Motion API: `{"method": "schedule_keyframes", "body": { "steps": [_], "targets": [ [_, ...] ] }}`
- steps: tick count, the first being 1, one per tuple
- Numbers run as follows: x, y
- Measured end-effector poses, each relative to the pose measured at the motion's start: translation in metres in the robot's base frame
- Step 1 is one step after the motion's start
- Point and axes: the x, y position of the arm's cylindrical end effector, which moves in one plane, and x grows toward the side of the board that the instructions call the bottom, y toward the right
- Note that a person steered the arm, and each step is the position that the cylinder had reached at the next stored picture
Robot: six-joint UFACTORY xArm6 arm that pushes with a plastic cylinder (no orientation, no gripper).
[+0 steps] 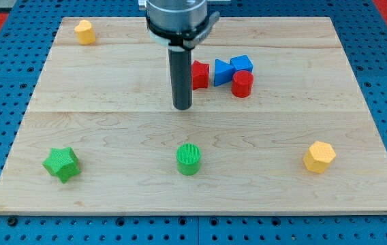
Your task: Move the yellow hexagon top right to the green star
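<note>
nearest the view's bottom edge sit three blocks in a loose row on the wooden counter (112, 129): green star (61, 164) at the view's left, green cylinder (189, 159) in the middle, yellow hexagon (319, 157) at the view's right. yellow hexagon: a squat six-sided prism resting on a flat face, plain yellow, top face lighter than its sides, with no marked long axis and no clear pointing direction. it stands well apart from the green star, the cylinder between them. my tip (182, 107) rests on the counter near the centre, above the green cylinder, touching no block; no gripper is fitted, so nothing is grasped. just right of the rod cluster a red block (200, 74), a blue triangle (223, 72), a blue cube (242, 64) and a red cylinder (242, 84). a second yellow block (84, 32) sits at the top left.
</note>
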Motion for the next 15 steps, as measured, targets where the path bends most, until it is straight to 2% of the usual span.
{"method": "schedule_keyframes", "body": {
  "steps": [1, 3, 4, 5, 7, 8, 10, 12, 14, 15],
  "targets": [
    [0.044, 0.038],
    [0.054, 0.231],
    [0.087, 0.282],
    [0.107, 0.194],
    [0.074, 0.033],
    [0.047, 0.022],
    [0.006, -0.124],
    [-0.008, -0.222],
    [0.112, -0.253],
    [0.130, -0.188]
  ]
}}
